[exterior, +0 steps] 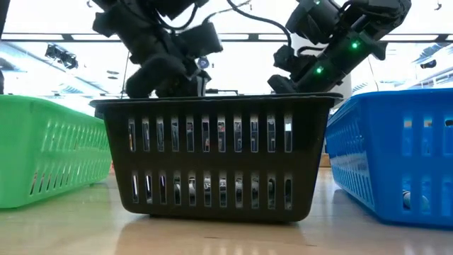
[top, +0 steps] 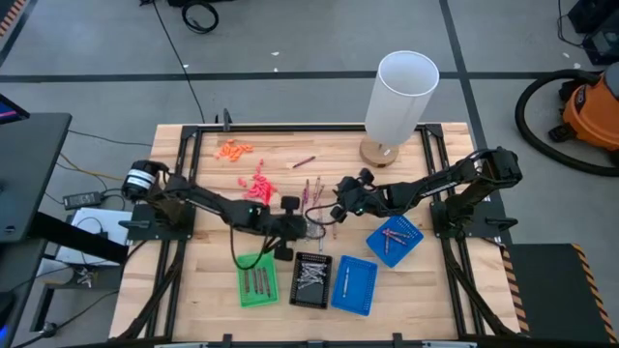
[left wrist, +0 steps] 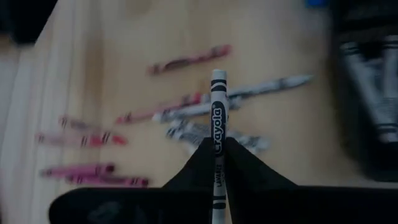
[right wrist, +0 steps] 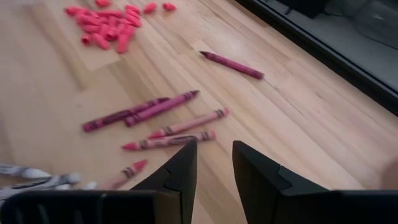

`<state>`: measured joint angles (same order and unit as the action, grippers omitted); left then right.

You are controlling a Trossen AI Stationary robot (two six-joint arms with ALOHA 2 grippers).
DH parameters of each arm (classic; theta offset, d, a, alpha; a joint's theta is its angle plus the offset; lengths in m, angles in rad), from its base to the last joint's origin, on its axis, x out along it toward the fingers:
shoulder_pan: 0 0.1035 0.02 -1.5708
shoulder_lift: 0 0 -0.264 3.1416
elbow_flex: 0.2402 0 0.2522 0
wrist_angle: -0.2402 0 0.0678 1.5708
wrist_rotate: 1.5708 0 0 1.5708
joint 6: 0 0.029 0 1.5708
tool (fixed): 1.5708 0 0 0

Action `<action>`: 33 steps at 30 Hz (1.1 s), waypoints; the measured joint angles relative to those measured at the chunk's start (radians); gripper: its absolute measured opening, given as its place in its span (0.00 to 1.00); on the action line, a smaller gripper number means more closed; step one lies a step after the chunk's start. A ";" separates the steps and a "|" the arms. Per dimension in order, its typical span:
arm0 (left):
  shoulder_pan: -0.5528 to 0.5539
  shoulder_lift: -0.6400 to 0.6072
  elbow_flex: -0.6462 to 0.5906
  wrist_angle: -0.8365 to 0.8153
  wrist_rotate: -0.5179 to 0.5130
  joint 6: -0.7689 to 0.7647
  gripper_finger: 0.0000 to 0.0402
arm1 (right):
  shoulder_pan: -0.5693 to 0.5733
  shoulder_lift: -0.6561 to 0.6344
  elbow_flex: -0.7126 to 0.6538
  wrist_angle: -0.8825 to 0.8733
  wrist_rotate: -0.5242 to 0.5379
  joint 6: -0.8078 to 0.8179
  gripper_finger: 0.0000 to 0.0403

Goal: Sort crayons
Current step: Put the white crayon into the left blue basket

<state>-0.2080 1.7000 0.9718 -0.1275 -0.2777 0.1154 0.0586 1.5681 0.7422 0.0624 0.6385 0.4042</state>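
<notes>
One grey crayon reading "Crayola" sits pinched in left gripper.

The wooden table carries loose crayons, pink bits, four trays and a white cylinder.

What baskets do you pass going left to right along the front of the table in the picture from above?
Green basket → black basket → blue basket → a second blue basket, set a little farther back.
</notes>
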 joint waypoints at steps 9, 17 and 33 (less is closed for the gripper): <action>-0.060 0.000 0.001 0.176 -0.001 0.195 0.04 | -0.009 0.000 0.000 -0.051 0.026 0.024 0.27; -0.061 0.002 0.002 0.362 0.122 0.187 0.04 | -0.011 -0.001 0.000 -0.130 0.015 -0.039 0.27; -0.092 0.058 0.010 0.585 0.161 0.184 0.04 | -0.072 -0.186 0.000 -0.395 0.109 -0.010 0.27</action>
<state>-0.3002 1.7577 0.9813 0.4573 -0.1166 0.2999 -0.0133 1.3820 0.7422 -0.3325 0.7476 0.3939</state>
